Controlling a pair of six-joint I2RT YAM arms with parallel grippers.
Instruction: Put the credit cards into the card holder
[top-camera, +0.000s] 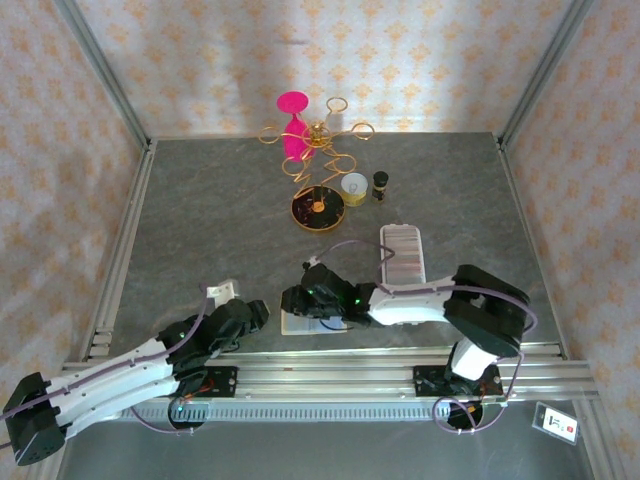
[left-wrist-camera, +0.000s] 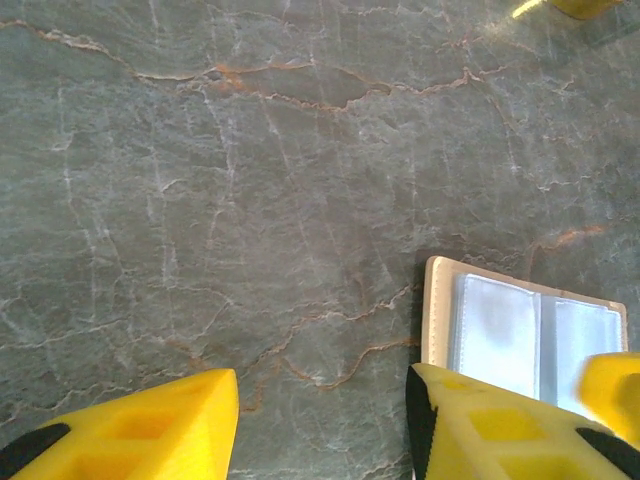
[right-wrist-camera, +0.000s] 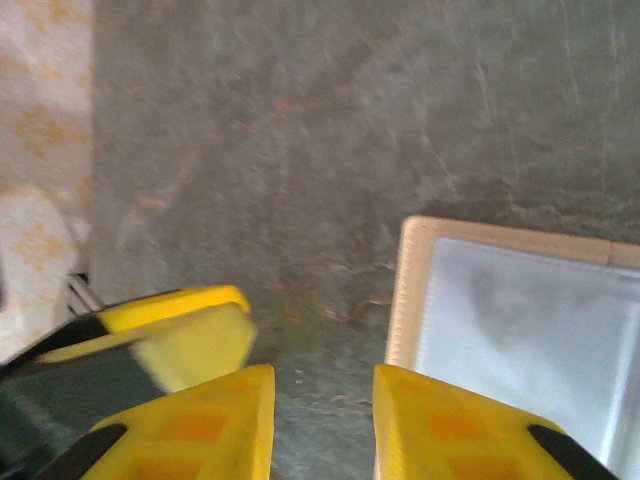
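Right gripper (right-wrist-camera: 322, 405) hung low w/ its yellow fingers (right-wrist-camera: 455, 425) parted by a narrow gap, nothing btwn them, bare table (top-camera: 200, 220) under the gap. Card holder (right-wrist-camera: 520, 330) lay just to that gripper's right in the wrist view, w/ the nearer finger overlapping the holder's edge. Left gripper (left-wrist-camera: 320, 410) was spread wider, also empty, w/ the holder off to its right by one finger.

Top view: holder lay open & flat near the table's front edge, to the right of the left gripper. Its long axis ran L-R along the rail. It sat mostly under the right gripper, so the right arm was prob. nearer, w/ the left just beside the holder's left end.

Holder: cream leather-look rim, rounded corners, clear glossy plastic sleeves inside, fold down the middle. Table: grey marbled, matte, thin rusty veins.
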